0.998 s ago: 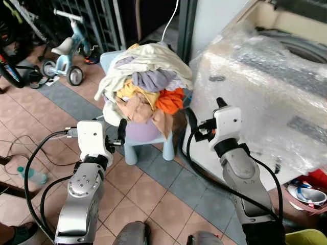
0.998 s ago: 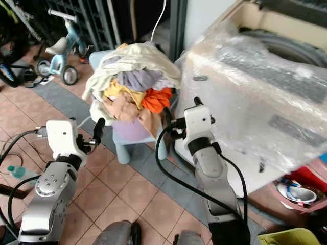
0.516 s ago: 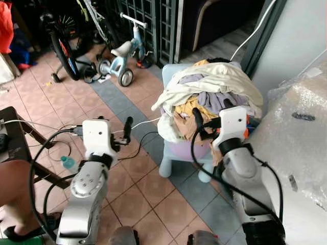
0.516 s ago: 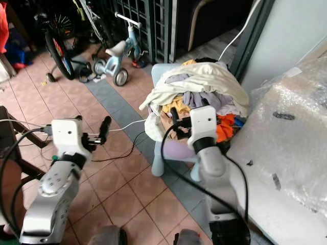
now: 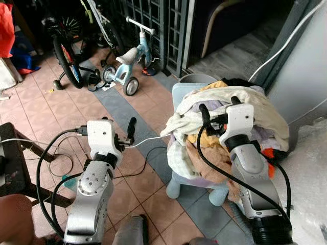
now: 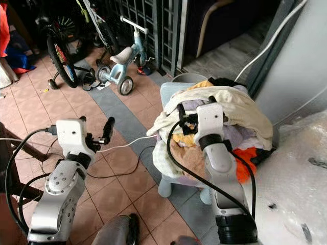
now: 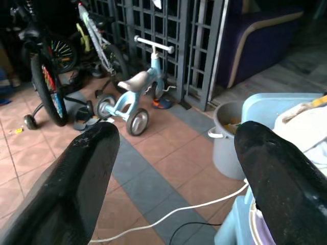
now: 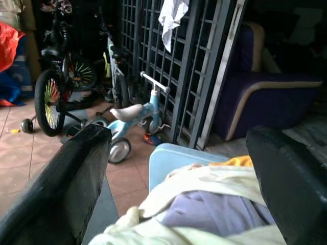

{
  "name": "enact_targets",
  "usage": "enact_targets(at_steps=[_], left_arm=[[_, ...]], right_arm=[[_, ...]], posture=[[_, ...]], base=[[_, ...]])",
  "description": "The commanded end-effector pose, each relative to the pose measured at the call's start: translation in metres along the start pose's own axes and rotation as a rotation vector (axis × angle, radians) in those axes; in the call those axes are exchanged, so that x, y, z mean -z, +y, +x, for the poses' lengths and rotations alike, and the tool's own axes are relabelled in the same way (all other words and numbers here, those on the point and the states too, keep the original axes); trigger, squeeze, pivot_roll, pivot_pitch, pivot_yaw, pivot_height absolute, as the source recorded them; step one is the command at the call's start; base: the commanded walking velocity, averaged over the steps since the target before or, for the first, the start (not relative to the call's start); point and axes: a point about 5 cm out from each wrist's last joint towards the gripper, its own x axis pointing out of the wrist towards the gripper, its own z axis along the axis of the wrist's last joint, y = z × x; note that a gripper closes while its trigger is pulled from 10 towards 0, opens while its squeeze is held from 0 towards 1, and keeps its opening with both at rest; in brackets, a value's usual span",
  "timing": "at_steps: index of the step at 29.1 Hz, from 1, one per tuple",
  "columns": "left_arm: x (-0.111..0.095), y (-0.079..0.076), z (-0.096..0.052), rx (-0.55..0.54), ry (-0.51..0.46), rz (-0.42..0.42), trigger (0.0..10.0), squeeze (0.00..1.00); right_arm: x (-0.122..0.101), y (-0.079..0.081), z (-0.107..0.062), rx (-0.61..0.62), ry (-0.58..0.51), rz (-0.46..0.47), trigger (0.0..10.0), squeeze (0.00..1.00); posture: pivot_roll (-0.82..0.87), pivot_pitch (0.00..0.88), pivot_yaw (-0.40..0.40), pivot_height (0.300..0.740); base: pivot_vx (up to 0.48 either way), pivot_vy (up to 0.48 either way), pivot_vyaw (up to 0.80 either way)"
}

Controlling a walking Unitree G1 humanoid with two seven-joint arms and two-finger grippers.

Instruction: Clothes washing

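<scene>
A tiled floor runs past a children's tricycle. In the eye views, the clothes pile heaps a blue chair; the right claw hovers over it. Wrist views show both claws spread open, the left claw above the floor.

My two arms are silver metal with round screw-dotted joints, each topped by a white boxy wrist block, looped with thick black cables, and ending in my left gripper and right gripper of long black fingers.
</scene>
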Motion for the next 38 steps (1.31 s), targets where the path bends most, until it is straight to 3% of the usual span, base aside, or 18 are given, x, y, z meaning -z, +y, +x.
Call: enact_targets(at_steps=[1,6,9,15,23,26,30,38], left_arm=[[-0.002,-0.007,0.000,0.018,-0.008,-0.018,10.0,0.00],[0.001,-0.006,-0.002,0.010,0.026,-0.017,10.0,0.00],[0.003,-0.006,-0.004,0.024,0.040,-0.008,10.0,0.00],[0.005,-0.012,-0.007,0.074,0.060,0.021,10.0,0.00],[0.002,-0.012,-0.004,0.092,0.068,0.033,10.0,0.00],[-0.003,-0.008,-0.002,0.108,0.069,0.059,10.0,0.00],[-0.005,-0.004,-0.002,0.102,0.083,0.074,10.0,0.00],[-0.004,-0.015,-0.003,0.145,0.093,0.062,10.0,0.00]], right_arm=[[0.002,-0.009,-0.001,0.027,0.009,-0.023,10.0,0.00],[0.010,-0.024,0.000,0.132,0.070,-0.129,10.0,0.00],[0.017,-0.040,0.000,0.230,0.121,-0.147,10.0,0.00],[0.026,-0.059,-0.002,0.343,0.197,-0.122,10.0,0.00],[0.031,-0.056,-0.003,0.349,0.240,-0.100,10.0,0.00],[0.020,-0.056,-0.001,0.384,0.211,-0.092,10.0,0.00],[0.025,-0.058,-0.006,0.461,0.275,-0.051,10.0,0.00],[0.013,-0.050,0.002,0.381,0.227,-0.070,10.0,0.00]], posture=[[0.03,0.133,0.013,0.740],[0.04,0.135,0.011,0.740],[0.05,0.136,0.007,0.740],[0.06,0.139,0.004,0.740],[0.07,0.157,0.015,0.740],[0.07,0.184,0.042,0.740],[0.06,0.200,0.050,0.740],[0.04,0.196,0.019,0.740]], base=[[0.000,0.000,0.00],[0.000,0.000,0.00],[0.000,0.000,0.00],[0.000,0.000,0.00],[0.000,0.000,-0.07],[0.000,0.000,-0.53],[0.000,0.000,-0.80],[0.000,0.000,-0.50]])
